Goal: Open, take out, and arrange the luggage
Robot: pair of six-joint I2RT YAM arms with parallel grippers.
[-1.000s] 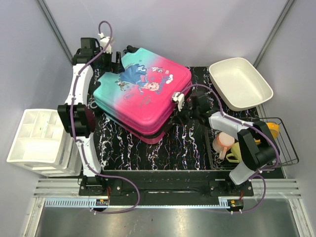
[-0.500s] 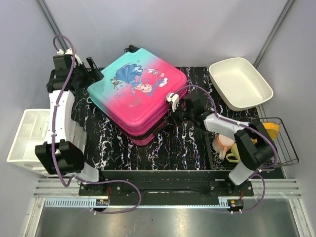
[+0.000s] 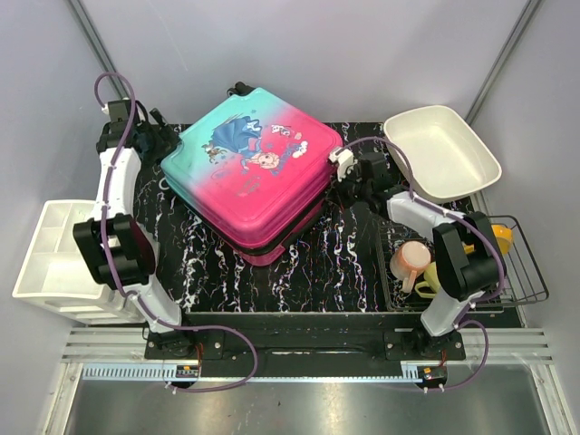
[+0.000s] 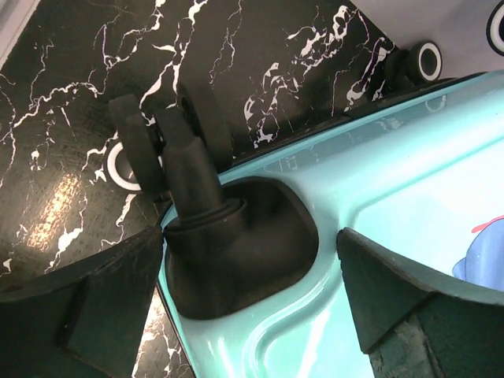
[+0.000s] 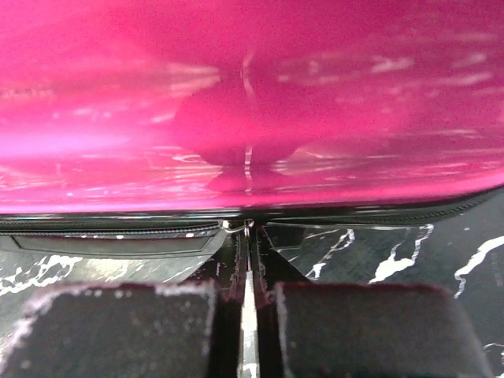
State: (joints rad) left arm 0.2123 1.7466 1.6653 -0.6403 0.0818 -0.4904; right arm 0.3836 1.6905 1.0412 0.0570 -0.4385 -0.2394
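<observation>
The luggage [image 3: 249, 177], a pink-to-teal hard-shell suitcase with a cartoon print, lies flat and closed on the black marbled mat. My left gripper [image 3: 156, 138] is open at its far-left teal corner. In the left wrist view [image 4: 252, 303] the jaws straddle the black wheel housing [image 4: 236, 252] without touching it. My right gripper [image 3: 338, 174] is at the pink right edge. In the right wrist view [image 5: 247, 236] it is shut on a thin silvery zipper pull [image 5: 247, 315] just below the zip line [image 5: 118, 227].
A white oval tub [image 3: 439, 149] stands at the back right. A wire basket [image 3: 521, 272] at the right holds a pink cup [image 3: 410, 261] and yellow cups. A white drawer organiser [image 3: 68, 258] sits off the mat at the left.
The suitcase has shifted and turned a little to the left. My left gripper has swung out to its far-left corner. My right gripper has moved back along the pink right edge.
</observation>
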